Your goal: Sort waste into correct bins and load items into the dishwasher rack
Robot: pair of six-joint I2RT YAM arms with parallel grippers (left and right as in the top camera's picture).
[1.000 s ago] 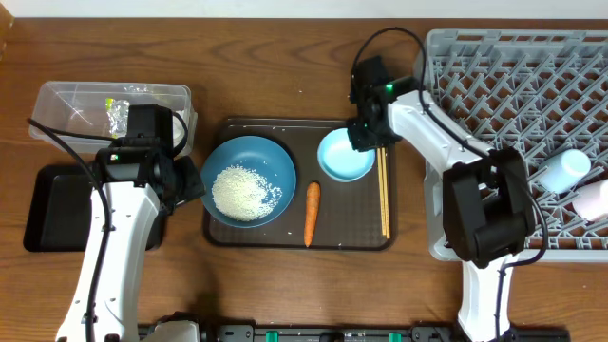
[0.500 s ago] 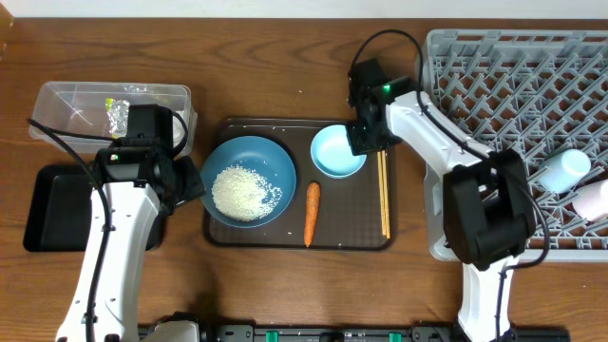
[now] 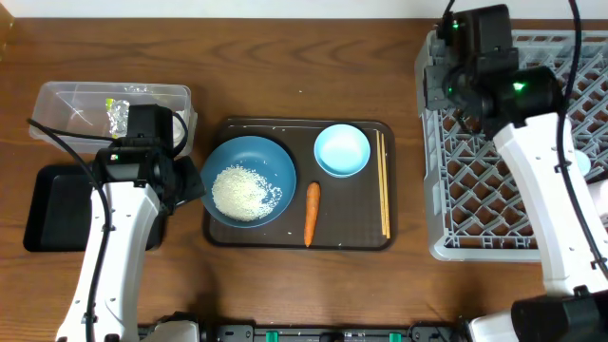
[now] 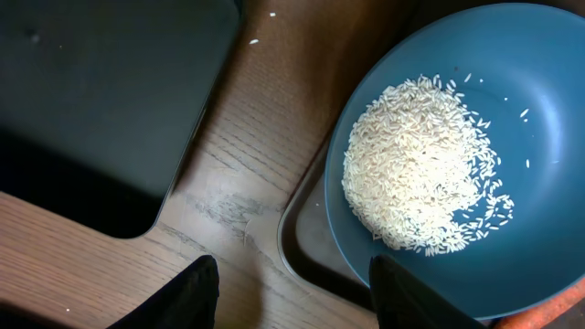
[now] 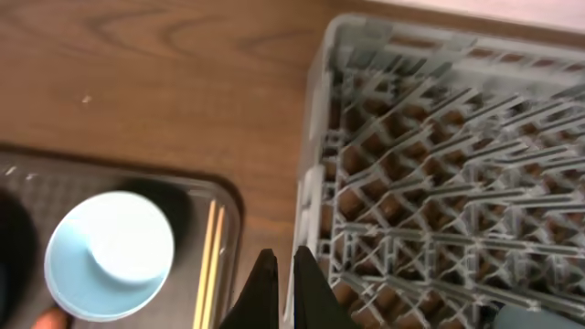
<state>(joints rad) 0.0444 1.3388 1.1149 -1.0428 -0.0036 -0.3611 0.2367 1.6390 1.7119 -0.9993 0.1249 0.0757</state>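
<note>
The wide dark-blue bowl (image 3: 271, 157) holds the heap of white rice (image 3: 242, 191) on the brown serving tray (image 3: 356, 237). It also shows in the left wrist view (image 4: 539, 100) with the rice (image 4: 425, 164). My left gripper (image 3: 193, 182) (image 4: 292, 302) is open and empty just left of this bowl's rim. A light-blue bowl (image 3: 342, 150) (image 5: 110, 251), the chopsticks (image 3: 383, 190) (image 5: 212, 265) and the carrot (image 3: 311, 214) lie on the same tray. My right gripper (image 3: 435, 87) (image 5: 284, 279) is shut and empty, raised over the left edge of the grey rack (image 3: 475, 190) (image 5: 439, 183). The white-pink cup is hidden.
The clear tub (image 3: 161, 95) at the far left holds silver foil (image 3: 117, 115) and wrapper scraps. The black tray (image 3: 52, 209) (image 4: 91, 91) lies in front of it, under my left arm. My right arm covers much of the rack.
My right gripper let go of the light-blue bowl on the serving tray, then rose and swung right to the rack's left edge. The left arm has not moved.
</note>
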